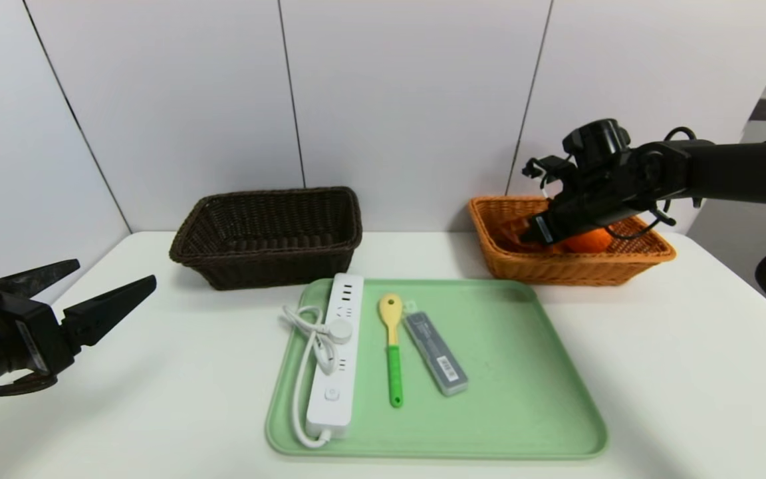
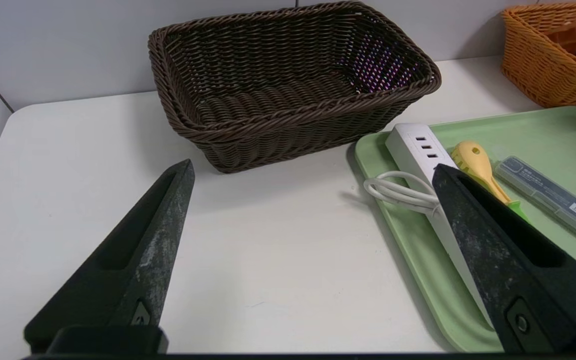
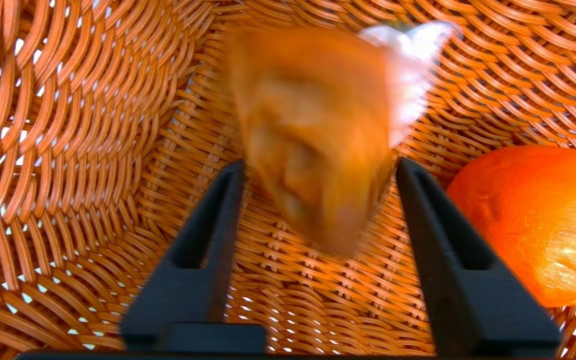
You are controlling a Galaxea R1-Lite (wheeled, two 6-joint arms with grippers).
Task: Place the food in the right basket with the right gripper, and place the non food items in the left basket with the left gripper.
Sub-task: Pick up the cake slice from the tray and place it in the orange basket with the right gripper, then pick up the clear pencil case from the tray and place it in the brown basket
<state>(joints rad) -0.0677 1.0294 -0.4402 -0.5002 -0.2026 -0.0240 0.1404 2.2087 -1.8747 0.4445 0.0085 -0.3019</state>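
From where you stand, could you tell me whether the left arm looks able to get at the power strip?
Probably yes: the left gripper hangs open beside the tray, and nothing stands between it and the power strip, though the coiled cable might snag.

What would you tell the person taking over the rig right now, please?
Right pincer: in the orange basket, fingers open, an orange-brown item dropping or just loose between them; too blurred to name.
Left pincer: open and empty, off to the left of the tray.
Done: a round orange food item lies in the orange basket; no food shows on the tray.
Left: power strip, spoon and grey case, all on the tray, go into the dark basket with the left pincer. The dark basket has nothing in it.
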